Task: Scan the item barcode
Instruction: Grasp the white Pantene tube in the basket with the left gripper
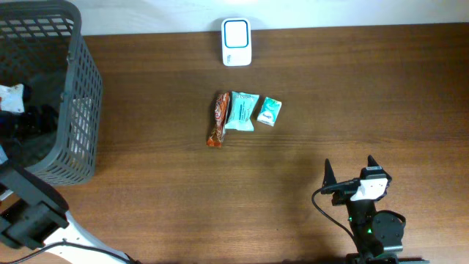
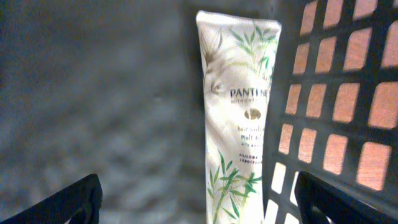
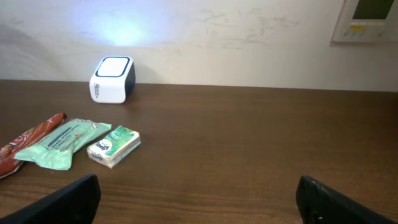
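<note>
One tube (image 2: 239, 112) lies in the basket (image 1: 80, 95) beneath my left gripper (image 2: 196, 186), jaws wide and empty, while three packets (image 1: 241, 111) beside the scanner (image 1: 236, 42) apparently await scanning, my right gripper (image 3: 198, 186) likewise agape, holding nothing.

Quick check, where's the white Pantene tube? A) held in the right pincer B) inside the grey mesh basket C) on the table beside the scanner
B: the left wrist view shows the white Pantene tube lying inside the dark grey plastic mesh basket, beside its grid wall.
</note>
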`<state>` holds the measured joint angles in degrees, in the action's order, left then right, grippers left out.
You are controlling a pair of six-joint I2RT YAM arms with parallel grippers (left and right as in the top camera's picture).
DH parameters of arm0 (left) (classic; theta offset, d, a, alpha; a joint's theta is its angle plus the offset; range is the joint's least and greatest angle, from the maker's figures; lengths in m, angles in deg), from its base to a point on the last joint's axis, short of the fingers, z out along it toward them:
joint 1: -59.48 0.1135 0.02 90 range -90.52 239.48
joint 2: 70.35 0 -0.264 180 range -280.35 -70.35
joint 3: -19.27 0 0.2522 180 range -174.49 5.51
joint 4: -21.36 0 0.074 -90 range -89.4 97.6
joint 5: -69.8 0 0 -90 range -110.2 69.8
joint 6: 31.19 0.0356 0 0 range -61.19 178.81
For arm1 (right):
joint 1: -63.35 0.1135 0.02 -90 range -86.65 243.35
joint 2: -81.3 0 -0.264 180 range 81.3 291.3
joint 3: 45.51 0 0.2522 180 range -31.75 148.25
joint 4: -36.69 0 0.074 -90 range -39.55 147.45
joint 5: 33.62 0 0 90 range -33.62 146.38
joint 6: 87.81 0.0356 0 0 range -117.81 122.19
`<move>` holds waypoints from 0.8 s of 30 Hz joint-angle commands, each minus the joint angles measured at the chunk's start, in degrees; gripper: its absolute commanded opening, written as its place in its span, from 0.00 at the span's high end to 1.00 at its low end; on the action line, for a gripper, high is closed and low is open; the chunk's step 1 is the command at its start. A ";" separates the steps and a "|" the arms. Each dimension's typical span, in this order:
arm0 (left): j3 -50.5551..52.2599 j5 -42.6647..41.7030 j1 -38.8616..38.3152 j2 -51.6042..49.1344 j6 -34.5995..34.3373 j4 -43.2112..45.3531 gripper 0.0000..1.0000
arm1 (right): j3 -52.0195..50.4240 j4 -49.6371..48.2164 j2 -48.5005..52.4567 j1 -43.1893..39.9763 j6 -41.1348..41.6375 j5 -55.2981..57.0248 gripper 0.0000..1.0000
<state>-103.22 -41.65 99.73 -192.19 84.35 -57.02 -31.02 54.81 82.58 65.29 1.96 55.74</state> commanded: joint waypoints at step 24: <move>-6.49 7.74 -6.21 -0.04 -16.28 4.76 1.00 | -0.42 0.20 -0.39 0.26 -0.37 0.26 0.01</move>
<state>-96.09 -32.47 92.91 -192.71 80.92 -50.87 -31.02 54.79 82.58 65.29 1.96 55.72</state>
